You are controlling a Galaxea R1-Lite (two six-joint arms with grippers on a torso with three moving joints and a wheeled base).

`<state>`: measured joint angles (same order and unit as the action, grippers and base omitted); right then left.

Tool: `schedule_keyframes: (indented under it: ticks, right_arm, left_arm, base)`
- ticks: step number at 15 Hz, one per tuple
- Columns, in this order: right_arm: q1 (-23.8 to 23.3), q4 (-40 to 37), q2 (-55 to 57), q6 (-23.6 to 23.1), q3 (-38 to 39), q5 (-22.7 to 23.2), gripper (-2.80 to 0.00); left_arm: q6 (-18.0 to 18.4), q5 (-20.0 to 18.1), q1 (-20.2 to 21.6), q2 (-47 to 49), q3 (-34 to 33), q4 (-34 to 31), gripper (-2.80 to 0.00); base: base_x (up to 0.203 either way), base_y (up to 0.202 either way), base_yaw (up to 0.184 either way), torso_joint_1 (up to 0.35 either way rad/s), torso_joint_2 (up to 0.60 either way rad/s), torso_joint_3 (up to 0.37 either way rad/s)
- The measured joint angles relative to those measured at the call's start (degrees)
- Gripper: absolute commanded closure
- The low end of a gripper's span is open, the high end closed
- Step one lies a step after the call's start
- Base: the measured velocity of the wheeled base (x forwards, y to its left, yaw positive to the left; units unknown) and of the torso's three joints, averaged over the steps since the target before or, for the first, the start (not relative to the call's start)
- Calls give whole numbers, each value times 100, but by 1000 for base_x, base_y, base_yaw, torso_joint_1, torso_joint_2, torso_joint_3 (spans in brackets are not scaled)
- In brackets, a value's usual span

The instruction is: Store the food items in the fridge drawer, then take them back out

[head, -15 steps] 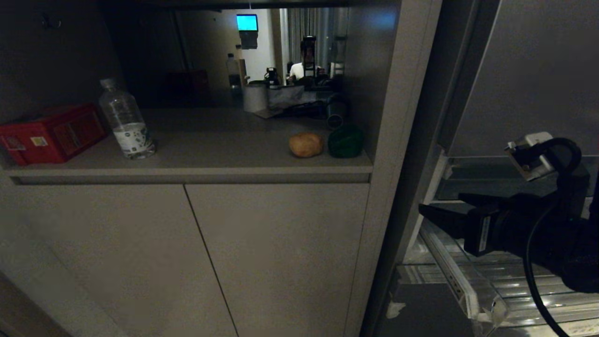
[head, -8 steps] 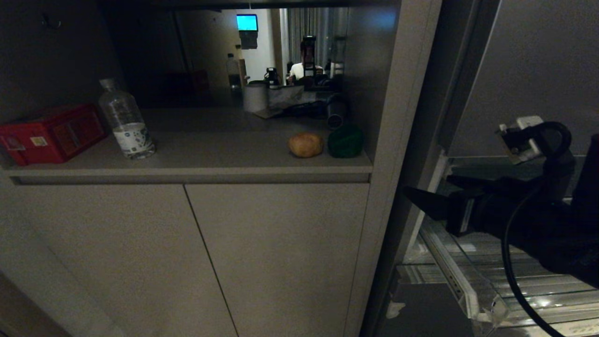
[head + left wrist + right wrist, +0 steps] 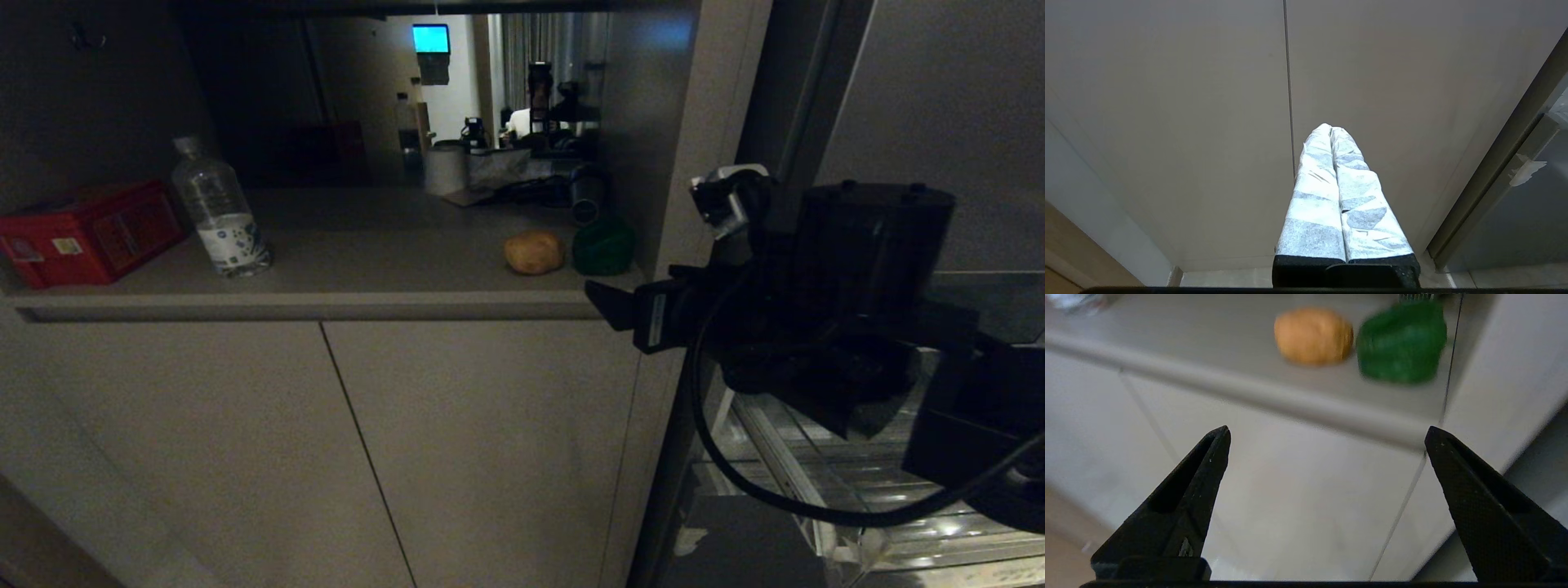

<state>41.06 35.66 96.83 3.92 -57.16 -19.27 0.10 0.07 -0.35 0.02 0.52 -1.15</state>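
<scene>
right tool (image 3: 1327, 433) gapes wide, empty, below the shelf's potato (image 3: 1312, 335) and pepper (image 3: 1402, 341).

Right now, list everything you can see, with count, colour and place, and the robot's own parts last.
potato: one, brown, shelf, right part, beside the pepper.
pepper: one, dark green, shelf, against the right wall.
bottle: one, clear, upright, shelf, left part.
box: one, red, shelf, far left.
shelf: one, grey, above two cabinet doors.
cabinet doors: two, grey, shut.
drawer: one, clear, pulled out, lower right.
right gripper: one, black, open, empty, just below the shelf edge, pointing towards the food.
left gripper: one, wrapped in pale covering, shut, facing the cabinet doors.
</scene>
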Motion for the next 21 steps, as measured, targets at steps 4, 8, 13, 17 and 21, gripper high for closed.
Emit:
schedule_keyframes:
  ticks: [4,8,13,17,21]
  right_arm:
    - [94,6,620,-454,-723,-293,-280]
    - [70,240,1241,-622,-1426,-694,-280]
    - [-50,765,2071,-1002,-2349,-1292,-280]
    - [-214,783,2426,-1094,-2851,-1583,-280]
    - [-382,783,2665,-1106,-3207,-1662,-280]
  left_arm:
    - [0,0,0,0,0,0,0]
    - [-1,0,0,0,0,0,0]
    - [0,0,0,0,0,0,0]
    - [0,0,0,0,0,2,0]
    - [-5,0,0,0,0,5,0]
  base:
    - [0,0,0,0,0,0]
    - [0,0,0,0,0,0]
    - [0,0,0,0,0,0]
    - [0,0,0,0,0,0]
    - [0,0,0,0,0,0]
